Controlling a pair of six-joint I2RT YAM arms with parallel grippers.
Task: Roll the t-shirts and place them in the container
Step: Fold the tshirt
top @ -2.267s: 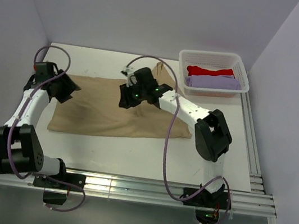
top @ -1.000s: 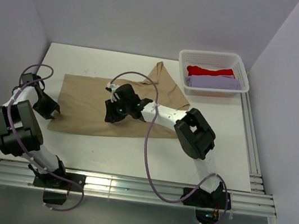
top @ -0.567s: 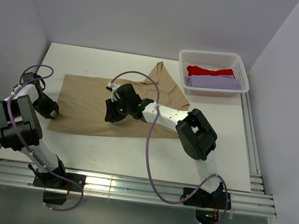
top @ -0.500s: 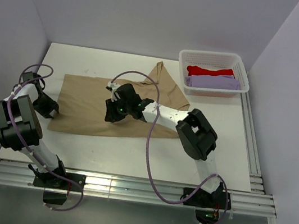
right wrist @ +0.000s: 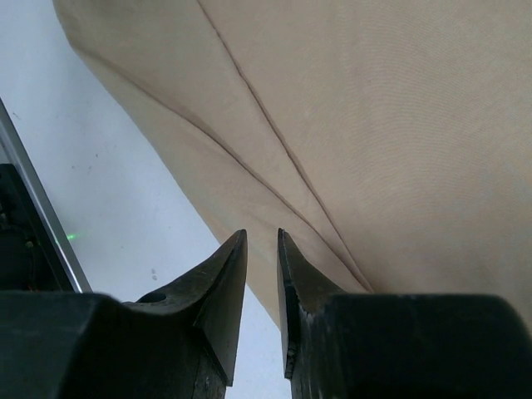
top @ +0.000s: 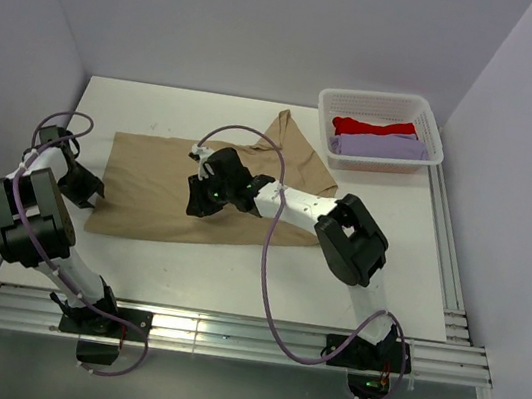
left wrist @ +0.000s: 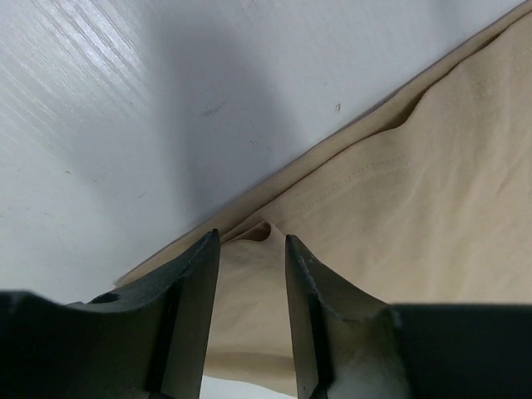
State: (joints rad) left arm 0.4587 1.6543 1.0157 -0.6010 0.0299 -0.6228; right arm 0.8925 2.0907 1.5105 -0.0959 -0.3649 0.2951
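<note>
Left gripper [left wrist: 252,243]: fingers a narrow gap apart, straddling a small pucker at the tan t-shirt [top: 152,182] edge farthest from the basket [top: 381,99]. Right gripper [right wrist: 261,239]: tips nearly together over mid-shirt cloth; cannot tell if pinching. Tan t-shirt spread flat, one corner near the basket.

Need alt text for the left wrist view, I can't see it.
The left gripper straddles a small raised pucker at the tan t-shirt's edge, its dark fingers slightly apart. The edge runs diagonally from lower left to upper right, with shadowed white table beyond.
</note>
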